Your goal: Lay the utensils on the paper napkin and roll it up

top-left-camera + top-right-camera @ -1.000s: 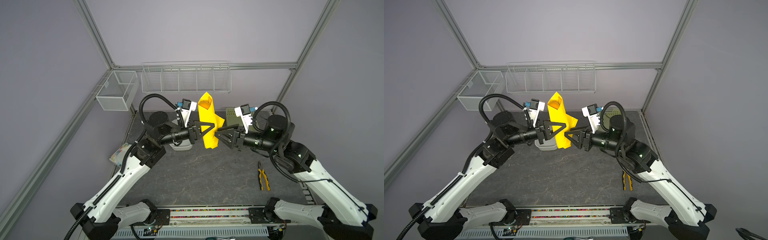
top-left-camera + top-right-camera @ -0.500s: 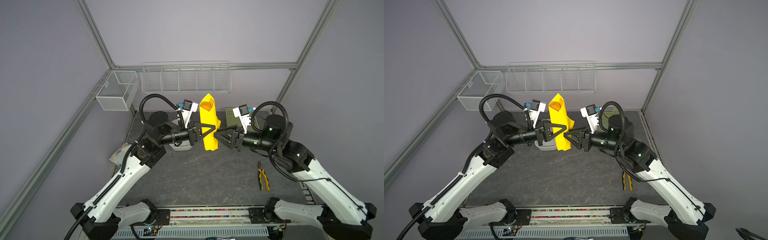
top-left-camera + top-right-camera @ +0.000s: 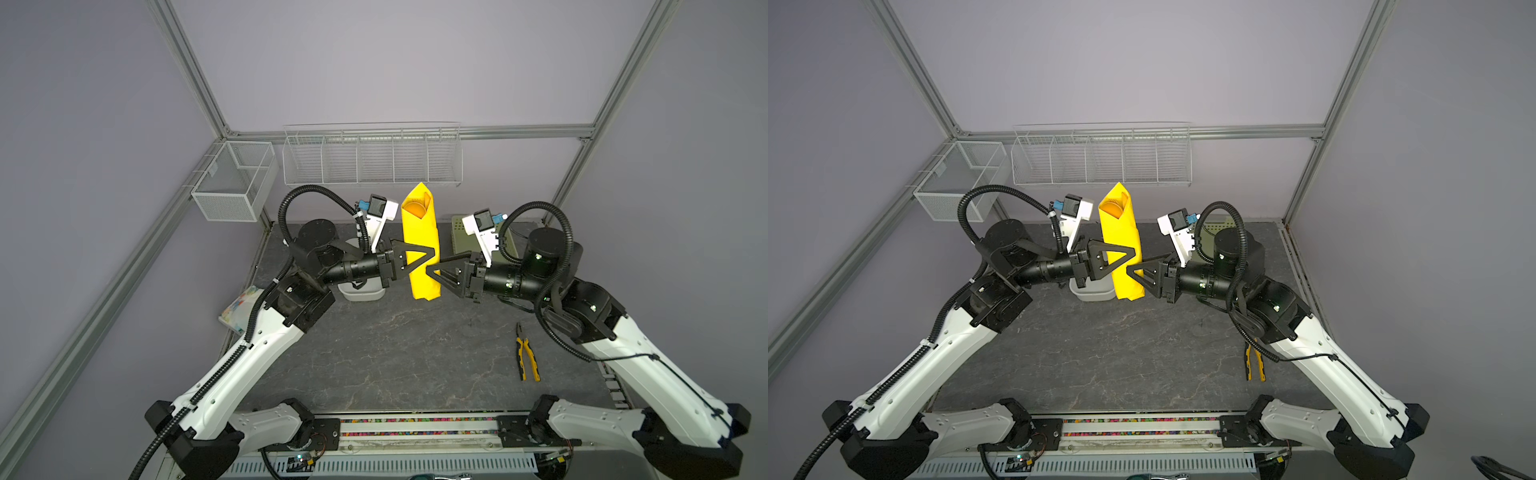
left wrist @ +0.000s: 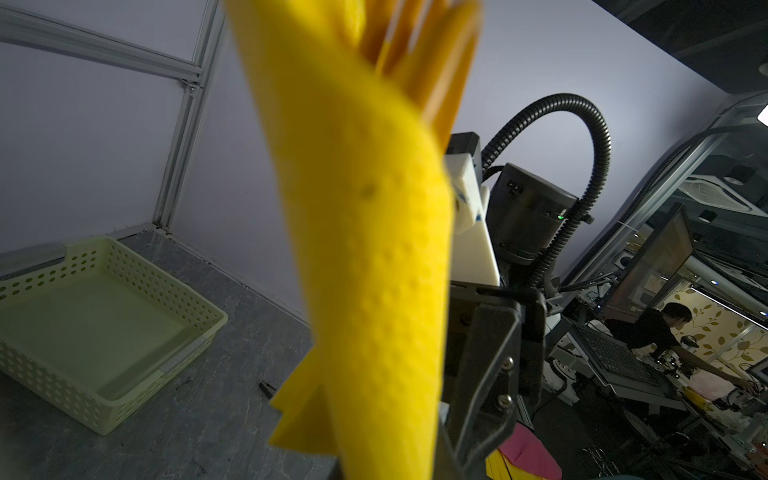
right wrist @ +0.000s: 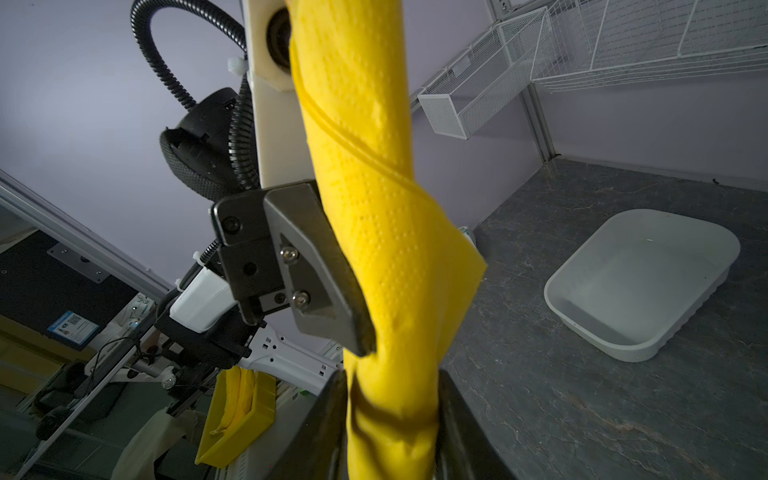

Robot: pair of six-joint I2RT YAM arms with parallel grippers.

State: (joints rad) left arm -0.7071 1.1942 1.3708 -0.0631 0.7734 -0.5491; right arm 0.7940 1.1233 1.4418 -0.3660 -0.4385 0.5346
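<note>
The yellow paper napkin (image 3: 419, 232) (image 3: 1121, 232) is rolled into a tube and stands upright in the air above the table's back middle. The orange utensils (image 3: 414, 206) (image 3: 1111, 206) show inside its open top end; fork tines (image 4: 419, 54) stick out in the left wrist view. My left gripper (image 3: 433, 253) (image 3: 1133, 255) is shut on the roll's middle from the left. Just below it, my right gripper (image 3: 432, 272) (image 5: 392, 415) is shut on the roll from the right. Its fingers press both sides and crease the paper (image 5: 374, 208).
A white tub (image 3: 361, 293) (image 5: 640, 286) sits under the left wrist. A pale green basket (image 3: 461, 232) (image 4: 104, 324) stands at the back right. Yellow-handled pliers (image 3: 527, 353) lie at the right, a printed packet (image 3: 241, 307) at the left edge. Wire baskets (image 3: 374, 160) hang on the back wall.
My right gripper has moved slightly farther left over the roll's lower part. The left gripper has kept its hold in place.
</note>
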